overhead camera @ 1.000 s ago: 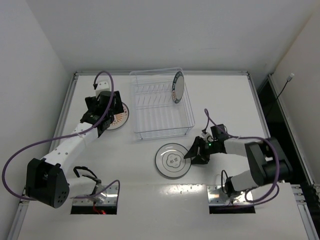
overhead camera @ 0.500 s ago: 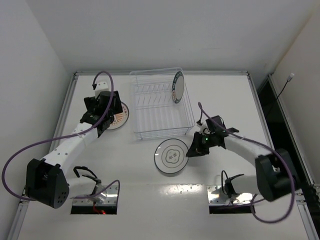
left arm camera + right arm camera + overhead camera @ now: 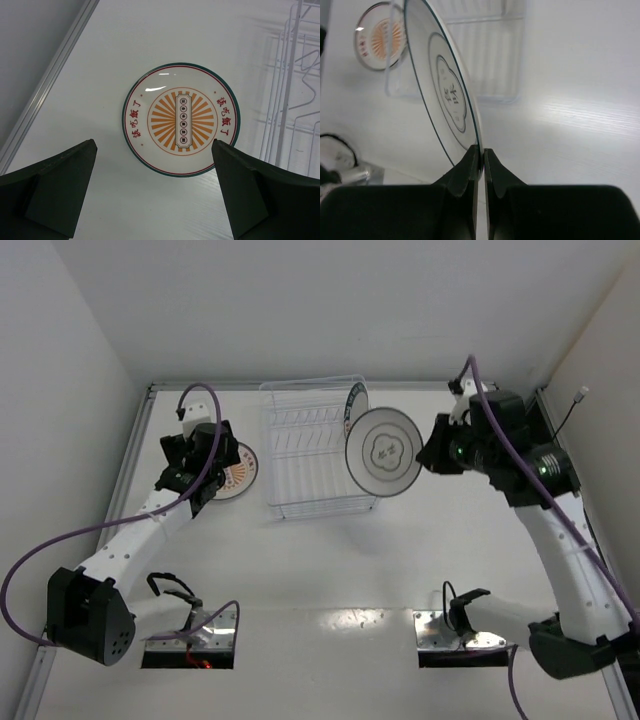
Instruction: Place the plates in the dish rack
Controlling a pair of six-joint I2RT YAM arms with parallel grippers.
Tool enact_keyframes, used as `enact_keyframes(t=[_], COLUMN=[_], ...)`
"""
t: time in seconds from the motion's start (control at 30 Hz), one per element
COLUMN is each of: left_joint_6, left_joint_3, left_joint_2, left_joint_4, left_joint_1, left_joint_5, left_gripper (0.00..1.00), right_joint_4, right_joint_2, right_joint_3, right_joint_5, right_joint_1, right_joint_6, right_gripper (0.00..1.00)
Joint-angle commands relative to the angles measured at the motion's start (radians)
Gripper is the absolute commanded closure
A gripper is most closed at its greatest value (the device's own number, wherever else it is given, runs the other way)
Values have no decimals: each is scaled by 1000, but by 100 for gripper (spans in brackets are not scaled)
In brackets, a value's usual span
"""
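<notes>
Dish rack (image 3: 305,472) slots lie open (teal-rimmed plate (image 3: 355,400) occupies the far-right corner).

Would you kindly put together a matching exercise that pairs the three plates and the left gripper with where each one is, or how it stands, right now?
Column 1
1. orange-centred plate
2. teal-rimmed plate
3. grey-motif plate
4. left gripper

Column 2
A. pinched at its edge by the right gripper, off the table
B. open, hovering over a plate
C. lying flat on the table, left of the dish rack
D. standing on edge in the dish rack

Pairs: 1-C; 2-D; 3-A; 4-B
</notes>
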State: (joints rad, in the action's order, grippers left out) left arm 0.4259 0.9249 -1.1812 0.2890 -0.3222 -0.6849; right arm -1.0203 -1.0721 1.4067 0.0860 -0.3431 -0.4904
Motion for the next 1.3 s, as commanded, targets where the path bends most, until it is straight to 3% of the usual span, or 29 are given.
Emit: enact_keyframes(t=[0.0, 0.27, 0.53, 0.93, 1.27], left_joint_6=[7, 25, 45, 45, 45], left_joint_3=[31, 31, 49, 58, 68], left_joint_2=[25, 6, -12, -21, -21], left_joint_4=[-7, 16, 36, 45, 45], left_joint_1=[-9, -9, -9, -9, -9], left_joint_5=[-27, -27, -27, -45, -45], left_gripper=[0, 0, 0, 0, 0], right_joint_4=[6, 37, 132, 222, 256], right_joint_2=[-197, -647, -915, -1083, -1216], right_joint_3=[229, 688, 894, 900, 933], right_joint_5=[-259, -463, -574, -779, -842], right_joint_1=[-5, -17, -97, -148, -215], right_joint_6=[72, 119, 119, 139, 190], right_gripper=[100, 100, 100, 100, 100])
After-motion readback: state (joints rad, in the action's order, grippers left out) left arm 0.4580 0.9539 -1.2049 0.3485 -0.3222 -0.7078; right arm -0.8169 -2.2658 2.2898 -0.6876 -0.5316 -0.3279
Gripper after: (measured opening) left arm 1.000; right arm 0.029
